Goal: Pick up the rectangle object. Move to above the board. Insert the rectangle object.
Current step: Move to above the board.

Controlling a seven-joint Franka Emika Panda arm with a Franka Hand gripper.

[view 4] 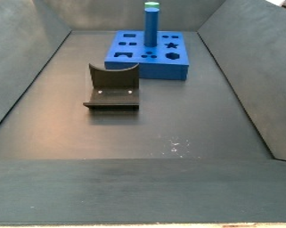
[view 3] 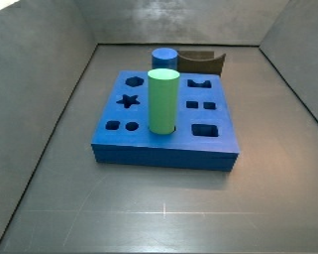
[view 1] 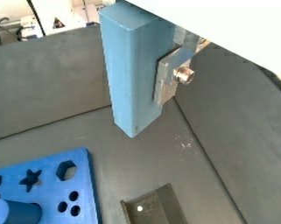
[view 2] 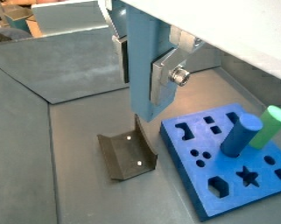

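Two silver fingers of the gripper (view 1: 166,74) are clamped on the rectangle object (view 1: 133,74), and in both wrist views the bar hangs upright from them, its lower end clear of the grey floor (view 1: 224,131). It is held high, presumably so that it can travel over the pegs already standing in the board (view 2: 224,166) without knocking them. Neither side view shows the gripper or the bar, so both are likely above or outside those cameras' fields (I cannot tell how high).

The board lies toward the far end of the floor in a side view, with the darker blue cylinder upright near its middle and the green cylinder at its back edge. Its star, hexagon, square and round holes sit empty. The fixture (view 4: 111,87) stands just beside the board.

The bar is light blue, matte, tall and slim, with flat faces and crisp edges; its bottom face looks square-cut, which suits a straight drop into a rectangular hole. In a wrist view it hangs off to one side of the board, not yet above it.
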